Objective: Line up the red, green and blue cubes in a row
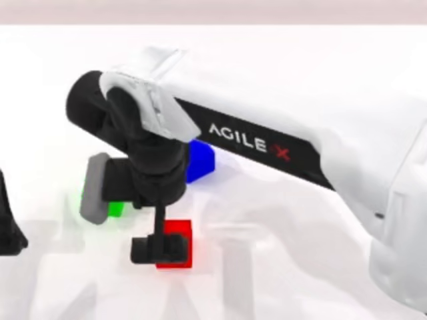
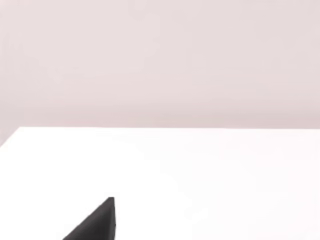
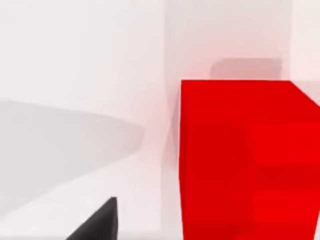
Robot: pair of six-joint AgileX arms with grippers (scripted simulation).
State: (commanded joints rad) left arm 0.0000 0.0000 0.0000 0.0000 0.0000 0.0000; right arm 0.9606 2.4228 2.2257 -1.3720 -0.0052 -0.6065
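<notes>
My left arm sits parked at the table's left edge, well apart from the red cube, and only a dark sliver of it shows there; its wrist view takes in bare white table and one dark fingertip, so I cannot tell how those fingers stand. Nearer the red cube, up and to its left, the green cube peeks out from under my right arm's grey wrist camera block, which covers most of it from above. The red cube itself rests on the table, with my right gripper over it, not touching it; the dark finger assembly overlaps the cube's left edge in the top view. In the right wrist view the red cube looms large and close, with one dark fingertip off to its side, the other finger out of sight, so how far apart my fingers stand I cannot tell. Above the red cube and slightly to its right lies the blue cube, partly hidden beneath my right forearm, which crosses the table from the right.
</notes>
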